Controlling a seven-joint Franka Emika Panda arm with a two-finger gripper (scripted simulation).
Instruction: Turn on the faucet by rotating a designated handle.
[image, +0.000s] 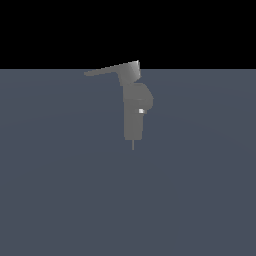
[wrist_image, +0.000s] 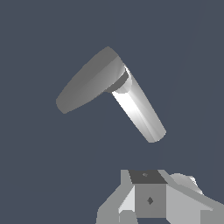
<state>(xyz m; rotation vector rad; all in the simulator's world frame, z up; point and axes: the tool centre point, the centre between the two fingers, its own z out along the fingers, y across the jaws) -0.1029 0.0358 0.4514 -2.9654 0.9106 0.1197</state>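
Below, a flat slate-blue surface (image: 60, 190) is stretching out to a plain black backdrop (image: 50, 30). Standing upright on it is the faucet (image: 134, 112), with the handle (image: 107, 70) pointing toward the exterior view's left. I am hovering my hand (wrist_image: 151, 199) apart from it; whether it is open, I cannot tell.

Open floor (image: 60, 190) surrounds the faucet (image: 133, 117); only its handle (image: 107, 69) juts toward the exterior view's left.
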